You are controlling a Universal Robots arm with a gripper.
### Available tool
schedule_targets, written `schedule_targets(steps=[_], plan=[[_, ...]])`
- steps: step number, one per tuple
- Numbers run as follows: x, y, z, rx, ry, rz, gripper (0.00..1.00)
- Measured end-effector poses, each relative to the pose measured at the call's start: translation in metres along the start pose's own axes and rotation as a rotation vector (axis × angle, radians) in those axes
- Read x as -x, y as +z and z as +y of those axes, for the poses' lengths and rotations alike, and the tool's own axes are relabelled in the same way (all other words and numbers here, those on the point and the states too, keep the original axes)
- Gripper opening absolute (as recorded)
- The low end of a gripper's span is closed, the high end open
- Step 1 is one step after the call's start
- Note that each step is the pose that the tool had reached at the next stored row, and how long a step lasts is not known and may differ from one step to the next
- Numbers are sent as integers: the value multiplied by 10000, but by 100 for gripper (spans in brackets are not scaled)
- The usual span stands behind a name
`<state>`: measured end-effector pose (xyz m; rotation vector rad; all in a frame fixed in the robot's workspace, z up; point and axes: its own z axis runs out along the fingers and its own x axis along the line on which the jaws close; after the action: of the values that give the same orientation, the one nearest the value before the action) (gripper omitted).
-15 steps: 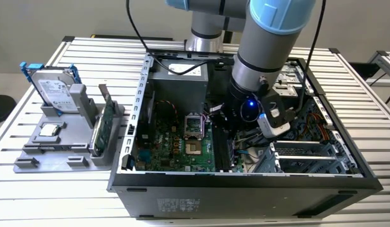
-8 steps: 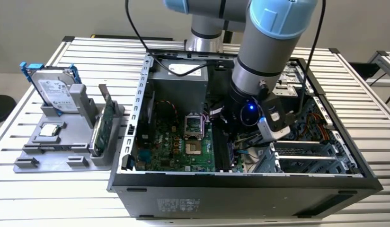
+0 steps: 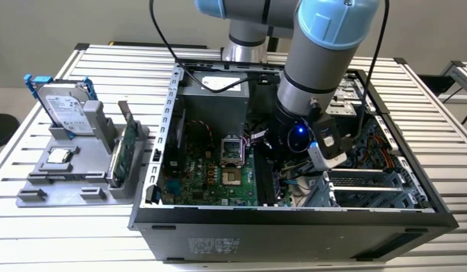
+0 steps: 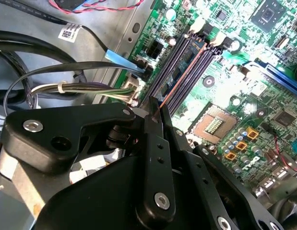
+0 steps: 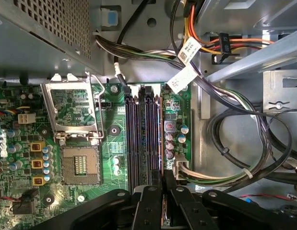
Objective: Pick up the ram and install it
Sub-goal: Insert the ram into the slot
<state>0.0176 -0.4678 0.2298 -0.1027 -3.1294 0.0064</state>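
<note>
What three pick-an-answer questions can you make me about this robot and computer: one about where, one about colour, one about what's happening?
1. Where is the gripper? A outside on the table; B inside the computer case; C up by the ceiling
2. What colour are the hard drive rails? A red; B blue; C yellow
3. The gripper is: A wide open; B shut on the ram; C holding a screwdriver

Answers: 1 B, it hangs above the memory slots; 2 B, blue edges frame the drive; 3 B, its fingers pinch the thin stick.

No legible txt; labels on hard drive (image 3: pixel 65 107), cable tags (image 5: pixel 187 48) (print too small).
</note>
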Motion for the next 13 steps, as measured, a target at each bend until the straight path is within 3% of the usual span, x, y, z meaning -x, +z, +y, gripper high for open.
schedule_targets(steps=[13], plan=[[-9,41,-2,-18,-4,-2,0]])
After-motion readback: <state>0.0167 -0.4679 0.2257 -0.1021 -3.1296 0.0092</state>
